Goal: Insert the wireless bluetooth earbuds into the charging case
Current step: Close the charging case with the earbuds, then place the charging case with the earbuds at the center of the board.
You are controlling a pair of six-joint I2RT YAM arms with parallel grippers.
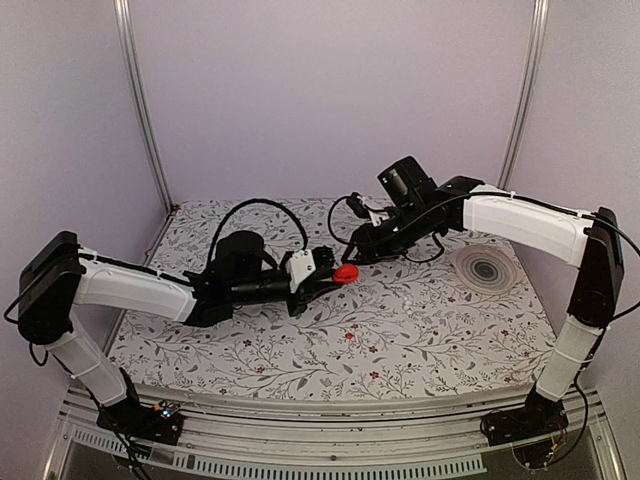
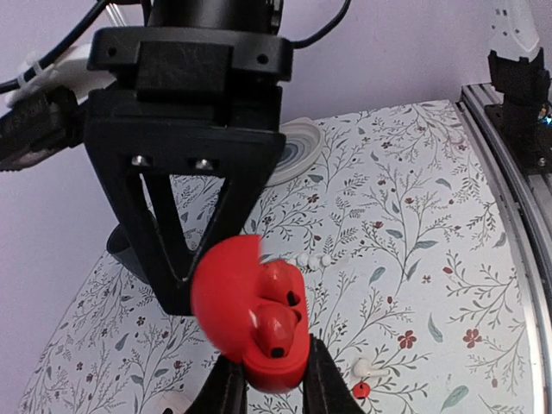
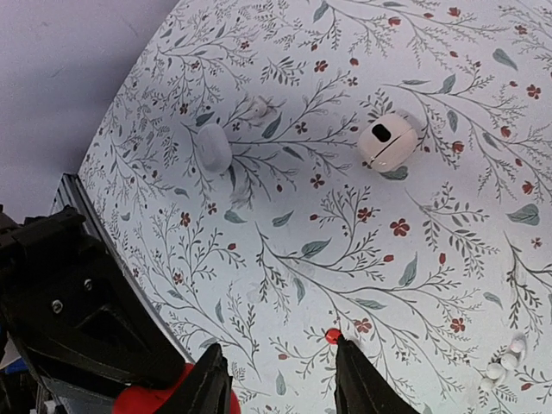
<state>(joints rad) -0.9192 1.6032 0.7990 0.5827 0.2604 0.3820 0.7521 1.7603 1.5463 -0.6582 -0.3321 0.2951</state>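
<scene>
- Pinching the red charging case point(image 2: 291, 285) by its lower end, the left gripper point(image 2: 274, 385) was clamped on it above the floral table point(image 2: 414, 224).
- The case's long axis ran in line with those fingers, pointing toward the right gripper point(image 3: 280, 379). Its lid point(image 2: 217, 289) hung open, and the hollows faced the left wrist camera with a red earbud point(image 2: 274, 328) seated inside.
- The right gripper's fingers stood spread with nothing between them, close by the lid.
- A white rounded pod point(image 3: 388, 142) lay on the table.
</scene>
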